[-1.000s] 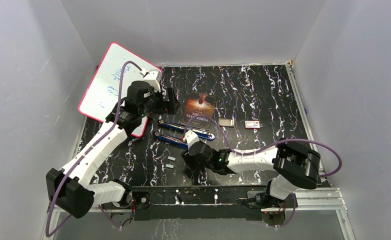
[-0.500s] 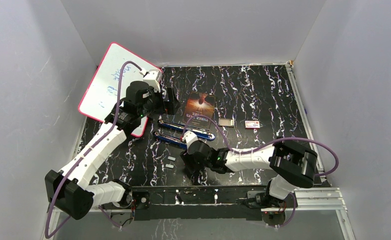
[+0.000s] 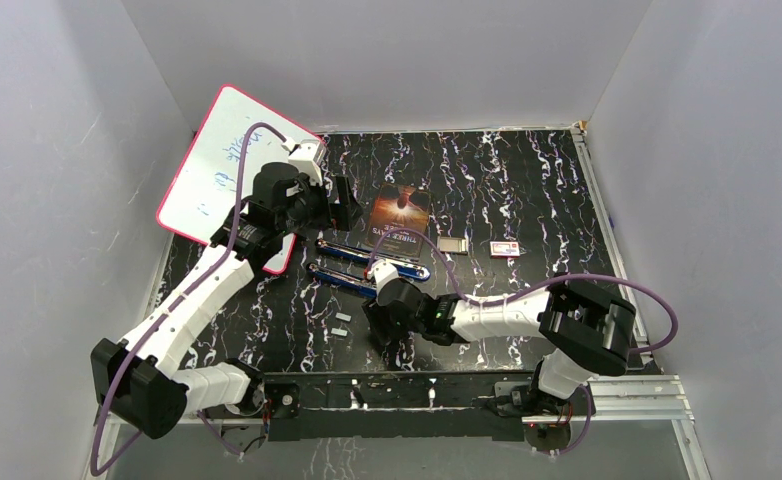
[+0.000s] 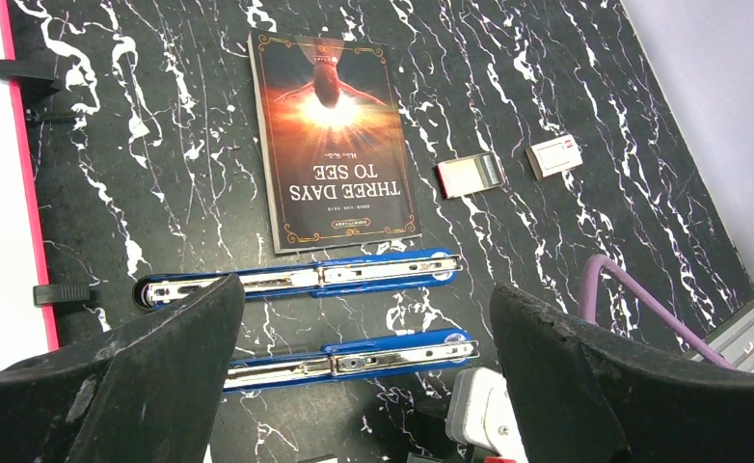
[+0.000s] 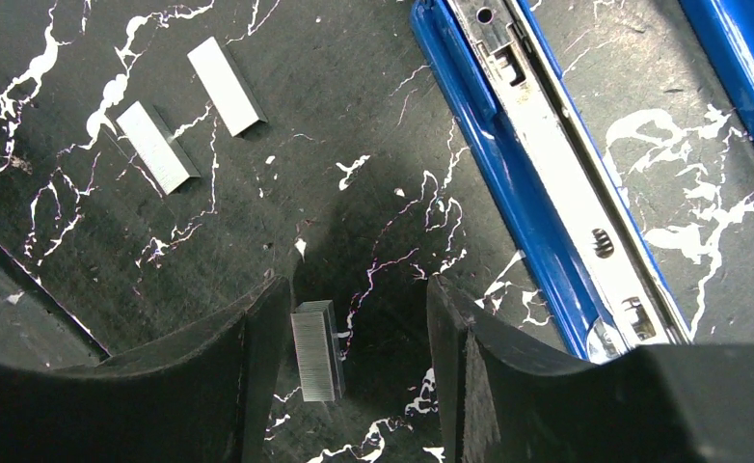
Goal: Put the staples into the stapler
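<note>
Staples strip lay between the right gripper's part-spread jaws, positioned for pinching; left gripper hovered fully spread by the stapler.

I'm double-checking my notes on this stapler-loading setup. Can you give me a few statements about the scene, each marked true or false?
1. Two blue staplers lie opened flat on the table. True.
2. The right gripper is clamped shut on a staple strip. False: its jaws stand apart, and the strip lies on the table between them, close against one finger.
3. Two more staple strips lie loose side by side. True.
4. The left gripper holds the book. False: it is open and empty, and the book lies on the table.
</note>
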Motion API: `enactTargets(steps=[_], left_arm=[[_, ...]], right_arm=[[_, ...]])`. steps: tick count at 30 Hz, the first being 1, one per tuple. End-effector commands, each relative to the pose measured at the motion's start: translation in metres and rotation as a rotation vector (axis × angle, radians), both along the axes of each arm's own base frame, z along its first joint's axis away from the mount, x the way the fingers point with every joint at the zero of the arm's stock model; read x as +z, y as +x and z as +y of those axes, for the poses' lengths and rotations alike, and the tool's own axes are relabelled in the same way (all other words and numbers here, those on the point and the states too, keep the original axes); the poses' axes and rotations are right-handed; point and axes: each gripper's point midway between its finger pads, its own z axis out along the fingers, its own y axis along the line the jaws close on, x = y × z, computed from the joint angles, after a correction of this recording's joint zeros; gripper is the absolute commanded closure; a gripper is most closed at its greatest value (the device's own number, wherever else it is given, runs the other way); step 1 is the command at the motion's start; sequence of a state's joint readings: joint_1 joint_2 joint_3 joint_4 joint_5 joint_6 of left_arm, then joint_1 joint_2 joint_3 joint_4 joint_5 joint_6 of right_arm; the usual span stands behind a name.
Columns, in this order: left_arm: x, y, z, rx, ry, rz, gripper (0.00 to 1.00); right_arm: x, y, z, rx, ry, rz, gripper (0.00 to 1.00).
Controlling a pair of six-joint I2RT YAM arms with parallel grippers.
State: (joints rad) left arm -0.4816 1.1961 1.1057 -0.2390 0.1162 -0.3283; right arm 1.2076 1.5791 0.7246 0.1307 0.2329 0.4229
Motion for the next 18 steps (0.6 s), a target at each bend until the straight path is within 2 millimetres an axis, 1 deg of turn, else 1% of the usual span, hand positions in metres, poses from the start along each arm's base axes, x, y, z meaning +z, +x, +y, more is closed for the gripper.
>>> enactTargets(steps=[1, 13, 18], left_arm=[[0.006, -0.001, -0.002, -0.022, -0.012, -0.022, 0.02], [0.006, -0.003, -0.004, -0.032, -0.019, -0.019, 0.02], [0.006, -0.002, -0.005, -0.036, -0.023, -0.018, 0.02]], right_arm=[[-0.002, -0.004, -0.006, -0.016, -0.001, 0.032, 0.38], [-0.011, -0.012, -0.017, -0.026, -0.034, 0.075, 0.38], [-0.012, -0.013, -0.022, -0.031, -0.040, 0.082, 0.39]])
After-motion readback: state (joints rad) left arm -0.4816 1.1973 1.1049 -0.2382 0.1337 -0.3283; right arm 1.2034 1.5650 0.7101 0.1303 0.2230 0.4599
